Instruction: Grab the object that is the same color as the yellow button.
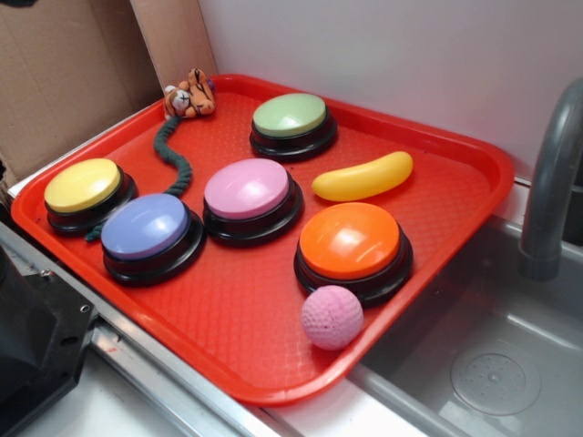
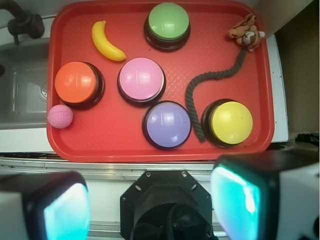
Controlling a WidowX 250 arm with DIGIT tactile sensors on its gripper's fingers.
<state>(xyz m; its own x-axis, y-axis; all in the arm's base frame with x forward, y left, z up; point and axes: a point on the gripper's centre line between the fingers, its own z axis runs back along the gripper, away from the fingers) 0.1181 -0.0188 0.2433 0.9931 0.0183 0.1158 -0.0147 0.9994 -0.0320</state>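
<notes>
A glossy yellow toy banana (image 1: pixel 363 177) lies on the red tray (image 1: pixel 246 314), between the green and orange buttons; in the wrist view it is at the upper left (image 2: pixel 106 41). The yellow button (image 1: pixel 84 187) sits at the tray's left corner, lower right in the wrist view (image 2: pixel 230 122). My gripper (image 2: pixel 150 202) is open and empty, its two teal-padded fingers (image 2: pixel 67 212) wide apart, high above the near side of the tray over the robot base. The gripper does not show in the exterior view.
Green (image 1: pixel 290 116), pink (image 1: pixel 246 189), purple (image 1: pixel 146 228) and orange (image 1: pixel 351 241) buttons stand on the tray. A pink textured ball (image 1: pixel 332 317) lies near its front edge. A tiger toy with a rope tail (image 1: pixel 189 98) lies at the back. A sink and faucet (image 1: pixel 547 182) are right.
</notes>
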